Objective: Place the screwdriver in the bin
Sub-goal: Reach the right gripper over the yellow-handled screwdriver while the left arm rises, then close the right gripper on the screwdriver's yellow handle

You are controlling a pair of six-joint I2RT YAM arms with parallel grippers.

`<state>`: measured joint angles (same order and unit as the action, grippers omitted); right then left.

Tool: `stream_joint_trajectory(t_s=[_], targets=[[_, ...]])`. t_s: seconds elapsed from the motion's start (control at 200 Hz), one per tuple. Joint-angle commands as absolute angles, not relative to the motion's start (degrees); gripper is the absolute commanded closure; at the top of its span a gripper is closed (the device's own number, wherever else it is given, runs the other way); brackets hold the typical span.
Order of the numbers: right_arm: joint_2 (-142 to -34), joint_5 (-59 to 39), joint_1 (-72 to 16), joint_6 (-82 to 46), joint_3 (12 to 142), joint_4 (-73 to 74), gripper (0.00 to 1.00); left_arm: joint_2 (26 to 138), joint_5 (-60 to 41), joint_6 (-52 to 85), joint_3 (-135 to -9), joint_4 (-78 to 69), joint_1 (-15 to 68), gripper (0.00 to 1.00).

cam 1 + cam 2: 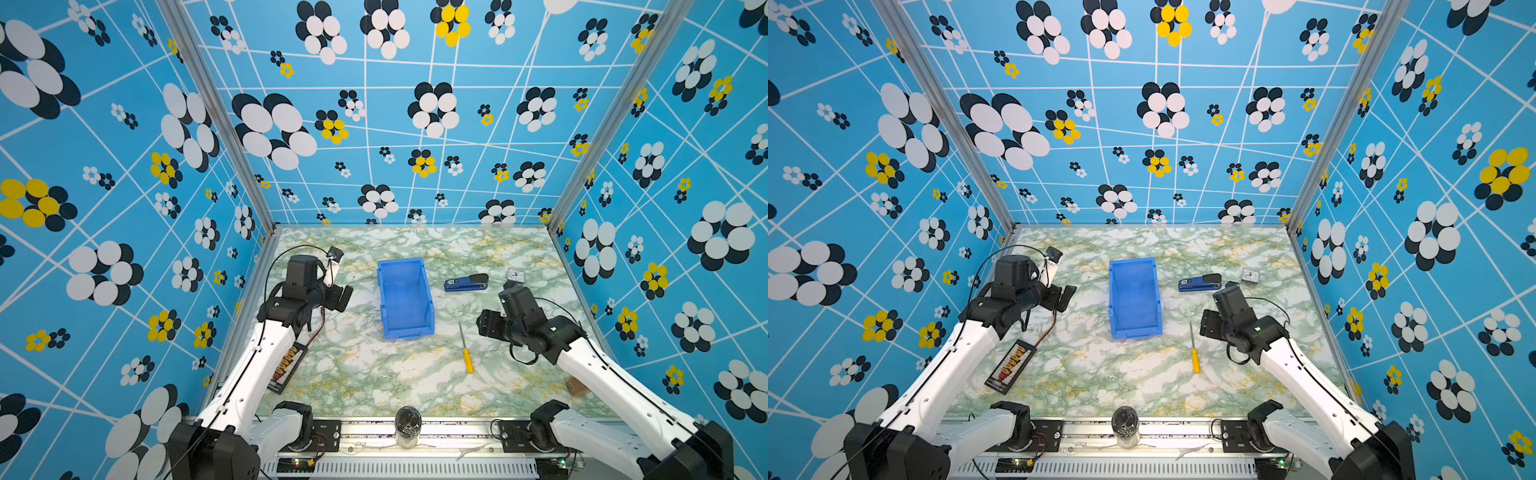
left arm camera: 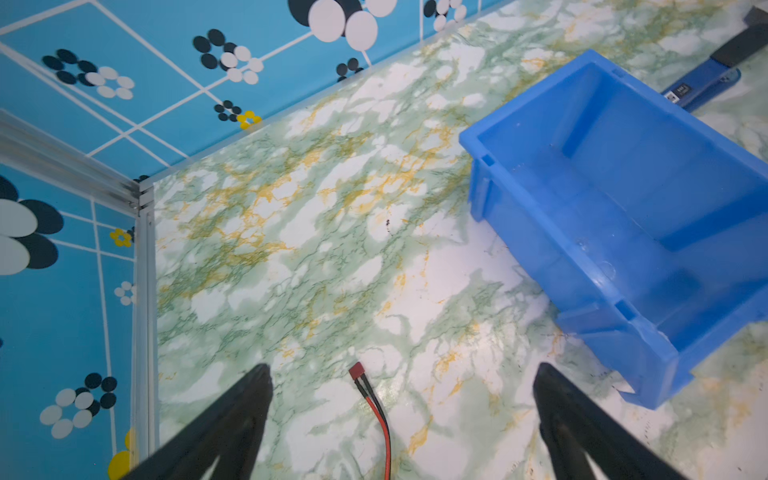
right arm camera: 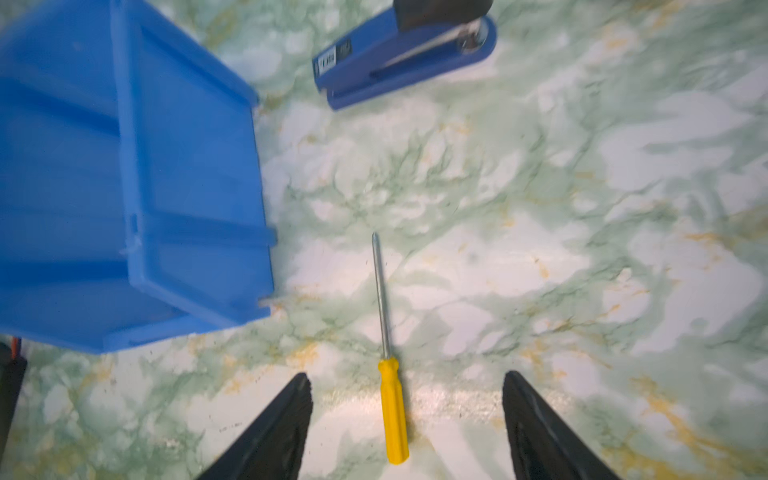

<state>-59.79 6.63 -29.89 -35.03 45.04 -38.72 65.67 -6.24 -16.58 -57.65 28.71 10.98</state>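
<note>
— Where's the screwdriver sitting?

— Flat on the counter, in the right half, about halfway between the front and back edges. Yellow handle toward the front edge, thin shaft pointing at the back edge. It lies just beside the bin's front right corner, apart from it.

— And the bin?

— Upright in the middle of the counter, open top up, nothing showing inside it (the left wrist view looks straight into it).

— What's the right gripper doing?

— It hangs just right of the shaft in both top views. In its own wrist view the jaws stand well apart, gripping nothing: the handle shows between the two black fingers and touches neither. How high above the counter they are, I cannot tell.

— Left gripper?

— Left of the bin, toward the left edge, jaws spread wide and empty. A red and black cable lies on the counter between its fingers.

— Anything else nearby?

— A blue and black stapler behind the screwdriver, right of the bin, and a small clock farther toward the right edge.
</note>
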Motion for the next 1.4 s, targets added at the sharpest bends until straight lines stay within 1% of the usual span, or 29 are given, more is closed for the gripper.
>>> stream_joint_trajectory(t_s=[0.0,0.11,0.195,0.26,0.29,0.36,0.455,0.675,0.834,0.959,1.054,1.094,1.209,1.239,1.394], targets=[[-62.72,5.67,-34.66,-39.34,44.84,-45.07,0.26,71.08,-8.33,-16.68,-64.29,46.38,12.46,0.01],[-66.06,7.17,-38.78,-40.88,44.68,-45.86,0.27,74.93,-16.01,-15.05,-71.14,53.50,13.16,0.01],[-68.47,5.90,-40.73,-41.73,42.76,-42.83,0.38,76.32,-21.64,-14.14,-74.12,56.33,13.41,0.01],[-70.71,5.72,-41.86,-42.81,41.84,-41.52,0.39,76.60,-25.66,-14.39,-75.27,57.59,13.87,0.01],[-71.57,6.55,-42.52,-43.14,41.75,-41.35,0.43,76.51,-26.56,-14.37,-75.61,57.70,14.30,0.01],[-72.57,8.11,-43.78,-43.76,41.37,-40.29,0.44,76.29,-26.97,-14.15,-75.78,57.40,15.17,0.01],[-73.50,7.59,-43.97,-44.16,40.24,-38.02,0.44,75.98,-27.39,-14.15,-76.03,57.54,15.92,0.01],[-74.43,10.25,-44.21,-43.99,39.03,-35.36,0.46,74.42,-28.48,-14.36,-75.33,56.15,16.87,0.01],[-78.29,10.04,-44.23,-43.44,39.89,-35.26,0.48,73.09,-29.10,-15.32,-75.74,56.32,17.90,0.01],[-78.44,10.18,-44.30,-43.51,39.56,-34.32,0.49,72.10,-28.74,-15.23,-76.16,56.25,18.54,0.01],[-78.81,10.52,-44.29,-43.33,39.34,-34.27,0.51,71.81,-28.24,-14.40,-76.14,55.89,18.93,0.01],[-79.18,10.45,-44.30,-43.10,39.30,-34.14,0.55,71.89,-28.37,-14.28,-76.26,55.91,19.11,0.01],[-81.00,10.41,-44.30,-42.75,40.01,-34.74,0.55,71.84,-28.48,-14.06,-76.79,56.09,19.54,0.01],[-81.32,10.43,-44.27,-42.57,39.99,-34.61,0.58,71.81,-28.49,-14.04,-77.01,56.17,19.57,0.01],[-82.50,10.45,-44.30,-42.37,40.30,-34.72,0.58,71.73,-28.46,-13.89,-77.65,56.38,19.86,0.01]])
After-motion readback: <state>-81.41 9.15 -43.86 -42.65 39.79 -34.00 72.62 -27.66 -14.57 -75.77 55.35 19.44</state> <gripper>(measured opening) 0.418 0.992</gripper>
